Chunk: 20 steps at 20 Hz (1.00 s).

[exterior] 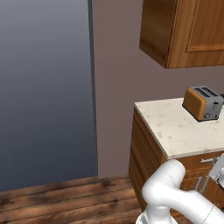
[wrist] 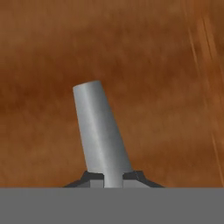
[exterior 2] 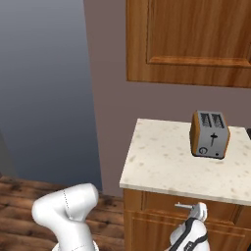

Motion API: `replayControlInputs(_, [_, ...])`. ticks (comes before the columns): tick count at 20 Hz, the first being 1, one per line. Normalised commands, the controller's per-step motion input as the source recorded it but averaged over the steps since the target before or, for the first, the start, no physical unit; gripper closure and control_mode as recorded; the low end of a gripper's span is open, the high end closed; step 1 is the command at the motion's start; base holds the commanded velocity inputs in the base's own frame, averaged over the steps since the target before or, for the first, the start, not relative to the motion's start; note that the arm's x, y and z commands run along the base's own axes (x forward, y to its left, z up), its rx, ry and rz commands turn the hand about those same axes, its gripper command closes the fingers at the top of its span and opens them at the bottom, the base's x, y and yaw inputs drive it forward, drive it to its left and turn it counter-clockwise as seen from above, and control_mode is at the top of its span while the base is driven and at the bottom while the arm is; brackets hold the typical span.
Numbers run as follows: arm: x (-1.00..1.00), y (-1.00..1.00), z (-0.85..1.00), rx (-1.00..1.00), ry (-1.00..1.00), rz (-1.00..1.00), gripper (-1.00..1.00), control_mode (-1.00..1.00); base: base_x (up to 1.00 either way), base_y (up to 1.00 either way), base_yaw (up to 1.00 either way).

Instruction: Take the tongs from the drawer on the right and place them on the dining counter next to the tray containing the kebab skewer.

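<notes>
Step in hand: opening the drawer (exterior 2: 162, 206) under the desk (exterior 2: 162, 162); judged early in the task, drawer front looks flush with the cabinet.
Claw (wrist: 113, 178): clamped together on the silver bar handle (wrist: 101, 131), which rises between the dark tips against brown wood.
Handle, base views: at the top of the drawer front, with the claw on it (exterior 2: 197, 211).
How to do it well: pull straight out along the drawer's travel, level, keeping the grip square so the bar does not slip.
Tongs: not visible; presumably inside the closed drawer.
Other items: orange-sided toaster (exterior 2: 210, 134) on the desk.
Writing, brands: none legible.
</notes>
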Motion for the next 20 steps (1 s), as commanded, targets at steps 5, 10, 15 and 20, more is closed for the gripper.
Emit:
replayControlInputs(5, [0.1,0.0,-0.12,0.0,-0.11,-0.01,1.0,-1.0,0.0,0.0,0.0])
replayControlInputs(10, [0.56,0.02,-0.24,0.01,-0.14,-0.06,1.0,-1.0,0.0,0.0,0.0])
replayControlInputs(15, [0.76,0.0,-0.08,0.03,-0.11,-0.07,1.0,-1.0,0.0,0.0,0.0])
replayControlInputs(20, [0.93,0.0,0.0,0.01,-0.01,-0.02,1.0,-1.0,0.0,0.0,0.0])
